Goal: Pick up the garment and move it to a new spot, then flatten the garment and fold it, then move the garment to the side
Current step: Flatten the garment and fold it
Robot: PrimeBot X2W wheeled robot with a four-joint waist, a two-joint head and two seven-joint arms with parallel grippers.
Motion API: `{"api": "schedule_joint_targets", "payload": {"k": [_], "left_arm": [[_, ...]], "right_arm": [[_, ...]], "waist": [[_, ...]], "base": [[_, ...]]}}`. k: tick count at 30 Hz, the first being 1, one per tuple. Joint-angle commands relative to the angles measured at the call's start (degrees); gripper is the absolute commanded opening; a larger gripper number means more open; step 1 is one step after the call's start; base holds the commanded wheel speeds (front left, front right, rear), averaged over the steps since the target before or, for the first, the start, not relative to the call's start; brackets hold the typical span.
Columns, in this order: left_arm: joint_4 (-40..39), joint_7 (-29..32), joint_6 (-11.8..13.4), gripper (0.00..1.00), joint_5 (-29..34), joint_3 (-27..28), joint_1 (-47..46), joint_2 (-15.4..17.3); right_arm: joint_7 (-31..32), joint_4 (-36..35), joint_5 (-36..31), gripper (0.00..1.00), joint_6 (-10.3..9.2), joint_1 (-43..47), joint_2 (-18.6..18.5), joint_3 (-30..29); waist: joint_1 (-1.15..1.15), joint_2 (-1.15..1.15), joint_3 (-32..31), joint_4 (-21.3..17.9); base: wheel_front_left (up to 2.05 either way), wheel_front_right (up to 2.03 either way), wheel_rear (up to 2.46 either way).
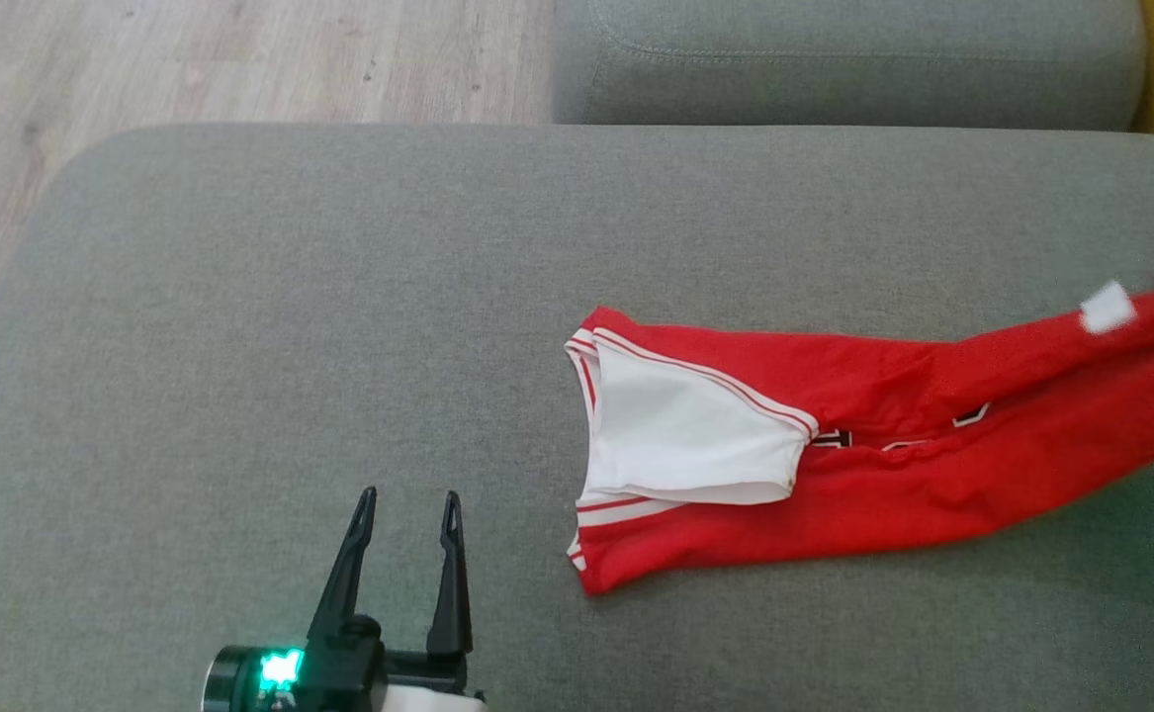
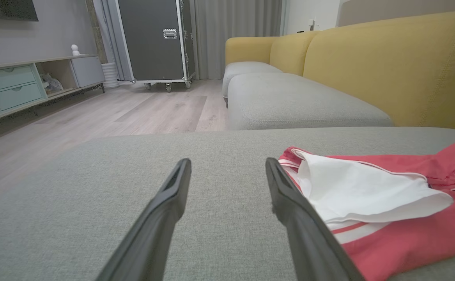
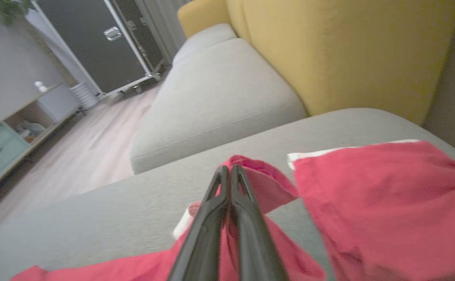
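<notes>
Grey seat cushion: broad and flat, the surface everything rests on. A second grey cushion lies beyond its far edge.

Yellow backrest: rises behind both cushions, on the right of the left wrist view.

Pale wood floor: off the cushion's left and far side. Across it we note a black flight case on castors and a low sideboard with mint drawers.

Red jersey: on the right half of the near cushion, stretched out in a long band from about mid-cushion to the head view's right edge. The armhole end faces left, edged in white and red stripes, with the white inner layer turned out and lying on top. We can see bits of black lettering mid-body but cannot read them. The right end looks raised and is blurred, and a small white tag shows there.

Left gripper: low over bare cushion, left of the jersey and clear of it. The fingers are spread apart with nothing between them. In its own wrist view the right-hand finger overlaps the jersey's striped edge, but we cannot tell whether they touch.

Right gripper: fingers pressed together with red cloth bunched around them. We read this as a pinch on the jersey, which drapes away on both sides.

Green light: lit on the left wrist.
</notes>
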Motion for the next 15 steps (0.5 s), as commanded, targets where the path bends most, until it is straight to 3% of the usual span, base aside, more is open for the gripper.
{"api": "schedule_joint_targets", "payload": {"k": [1,8,15], "left_arm": [[-1.19,-0.54,-0.51,1.0,0.94,2.43,-0.87,-0.62],[-0.47,-0.54,-2.14,1.0,1.63,3.49,-0.7,-1.55],[0.35,-0.54,-3.68,1.0,2.14,3.66,-0.68,-2.78]], "right_arm": [[1.69,-7.55,0.56,0.0,-0.04,0.46,0.62,1.96],[7.96,-23.14,-1.17,0.0,-0.04,1.66,9.25,9.06],[10.35,-24.15,-4.98,0.0,-0.04,1.66,16.52,19.78]], "waist": [[0.0,0.0,-0.31,0.11],[0.0,0.0,-1.06,1.59],[0.0,0.0,-1.38,4.6]], "base": [[0.0,0.0,0.0],[0.0,0.0,0.0],[0.0,0.0,0.0]]}}
